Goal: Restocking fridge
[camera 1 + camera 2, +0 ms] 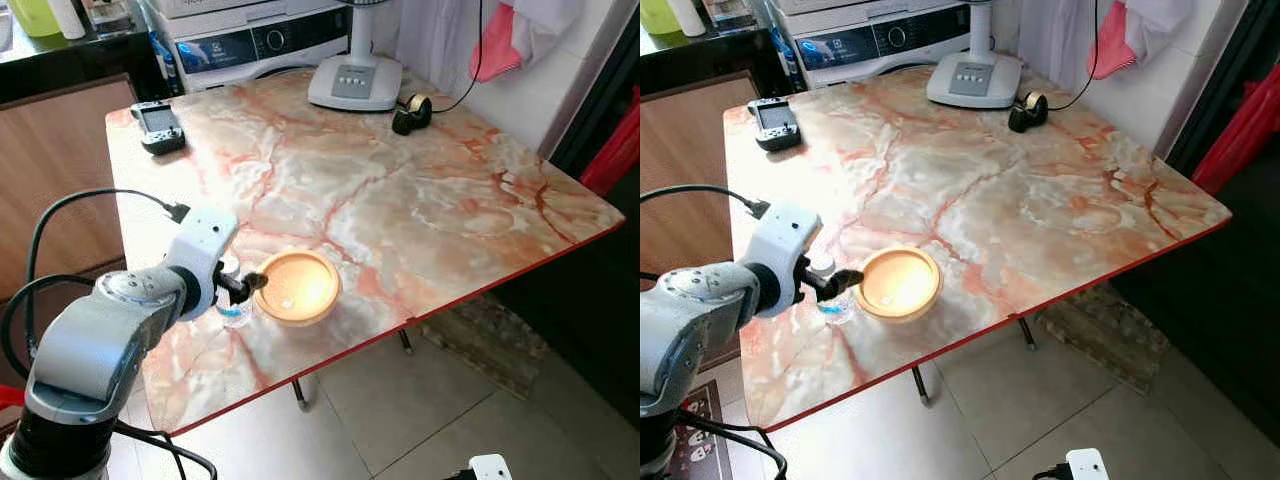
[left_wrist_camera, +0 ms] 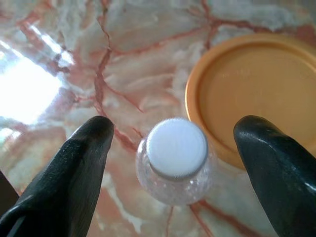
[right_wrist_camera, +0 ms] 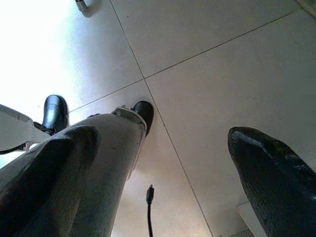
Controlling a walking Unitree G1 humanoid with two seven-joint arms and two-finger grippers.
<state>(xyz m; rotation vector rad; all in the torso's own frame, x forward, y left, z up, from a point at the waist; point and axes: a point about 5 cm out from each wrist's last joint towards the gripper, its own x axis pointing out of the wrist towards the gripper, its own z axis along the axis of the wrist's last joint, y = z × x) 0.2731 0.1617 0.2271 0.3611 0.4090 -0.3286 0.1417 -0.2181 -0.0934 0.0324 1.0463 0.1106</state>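
A small clear bottle (image 2: 177,148) with a white cap stands upright on the marble table (image 1: 420,210), close beside a shallow orange dish (image 1: 296,288). My left gripper (image 2: 175,132) hovers right over the bottle, open, with one black finger (image 2: 84,148) on each side of the cap and not touching it. From the head views the left gripper (image 1: 243,285) sits near the table's front left edge, and the bottle (image 1: 831,303) is mostly hidden under it. My right gripper (image 3: 158,143) hangs open over the tiled floor, idle.
At the table's far side stand a white fan base (image 1: 355,80) and a black tape dispenser (image 1: 411,113); a handheld device (image 1: 158,127) lies at the far left. A washing machine (image 1: 260,40) is behind. The table's red front edge (image 1: 400,330) runs near the dish.
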